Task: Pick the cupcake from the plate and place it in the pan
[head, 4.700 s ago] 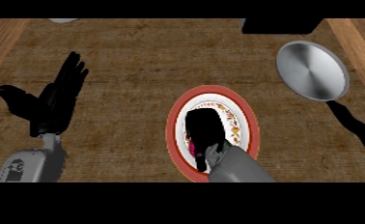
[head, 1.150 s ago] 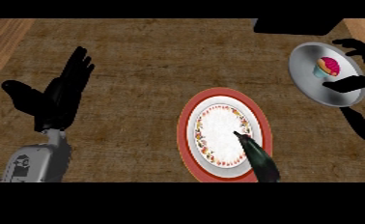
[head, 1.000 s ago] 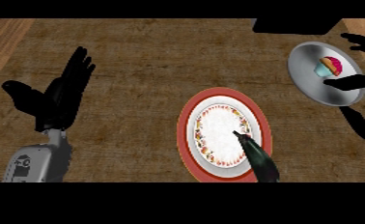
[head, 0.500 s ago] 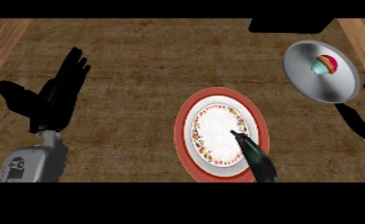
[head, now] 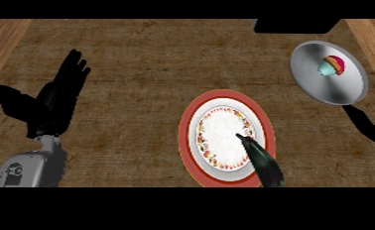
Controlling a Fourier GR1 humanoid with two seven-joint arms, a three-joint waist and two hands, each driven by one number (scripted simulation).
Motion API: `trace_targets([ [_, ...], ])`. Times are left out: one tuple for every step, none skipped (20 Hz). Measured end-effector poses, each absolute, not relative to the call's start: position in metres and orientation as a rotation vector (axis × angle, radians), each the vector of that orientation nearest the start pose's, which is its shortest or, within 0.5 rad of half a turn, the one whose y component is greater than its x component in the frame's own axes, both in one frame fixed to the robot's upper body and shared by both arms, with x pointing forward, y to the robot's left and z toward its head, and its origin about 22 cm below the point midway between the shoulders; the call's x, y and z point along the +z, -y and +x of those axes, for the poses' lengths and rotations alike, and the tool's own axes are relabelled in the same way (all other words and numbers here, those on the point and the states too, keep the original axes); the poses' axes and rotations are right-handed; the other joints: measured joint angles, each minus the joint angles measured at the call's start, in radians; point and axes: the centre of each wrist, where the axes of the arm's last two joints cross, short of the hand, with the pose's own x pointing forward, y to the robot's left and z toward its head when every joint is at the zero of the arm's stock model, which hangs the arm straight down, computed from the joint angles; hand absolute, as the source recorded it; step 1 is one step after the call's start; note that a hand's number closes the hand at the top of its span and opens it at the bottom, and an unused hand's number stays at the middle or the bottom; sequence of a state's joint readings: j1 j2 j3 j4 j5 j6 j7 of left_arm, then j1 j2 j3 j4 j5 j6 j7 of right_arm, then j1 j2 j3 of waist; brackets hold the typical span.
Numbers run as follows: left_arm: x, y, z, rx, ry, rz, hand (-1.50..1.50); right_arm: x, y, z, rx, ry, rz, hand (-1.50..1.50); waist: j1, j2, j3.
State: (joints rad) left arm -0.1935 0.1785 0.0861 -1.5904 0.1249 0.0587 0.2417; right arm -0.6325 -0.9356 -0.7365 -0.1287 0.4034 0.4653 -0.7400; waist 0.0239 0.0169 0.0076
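Cupcake (head: 332, 66) sits in pan (head: 315, 83), dark object lies on plate (head: 262, 120). We judge cupcake light, soft, crushable; hold at wrapper sides. Left hand (head: 60, 95) rests released; right hand (head: 258, 155) cannot tell.

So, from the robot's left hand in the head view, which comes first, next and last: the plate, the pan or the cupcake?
From the left robot hand, resting open at the view's left:
1. Plate, at the middle, lower down.
2. Pan, at the upper right; its near rim comes just before the cupcake.
3. Cupcake, lying inside the pan, toward its far side.
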Motion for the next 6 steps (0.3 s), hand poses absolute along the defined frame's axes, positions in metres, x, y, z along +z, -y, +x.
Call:
trace_targets([
  [0.064,-0.269,0.284,0.030,1.538,0.078,0.00,0.087,0.579,0.249,0.090,1.649,-0.469,-1.50,0.001,0.000,0.000],
  [0.063,-0.269,0.281,0.031,1.537,0.078,0.00,0.088,0.583,0.243,0.089,1.642,-0.478,-1.50,0.001,-0.001,0.000],
  [0.061,-0.271,0.282,0.031,1.534,0.082,0.00,0.088,0.585,0.240,0.092,1.642,-0.483,-1.50,-0.001,-0.001,0.000],
  [0.059,-0.268,0.282,0.035,1.534,0.081,0.00,0.086,0.586,0.237,0.090,1.642,-0.492,-1.50,-0.001,-0.001,0.000],
  [0.059,-0.271,0.282,0.036,1.533,0.083,0.00,0.085,0.588,0.232,0.090,1.635,-0.499,-1.50,-0.002,-0.002,0.000],
  [0.058,-0.270,0.282,0.036,1.537,0.084,0.00,0.084,0.588,0.231,0.092,1.633,-0.503,-1.50,-0.001,-0.002,0.000],
])
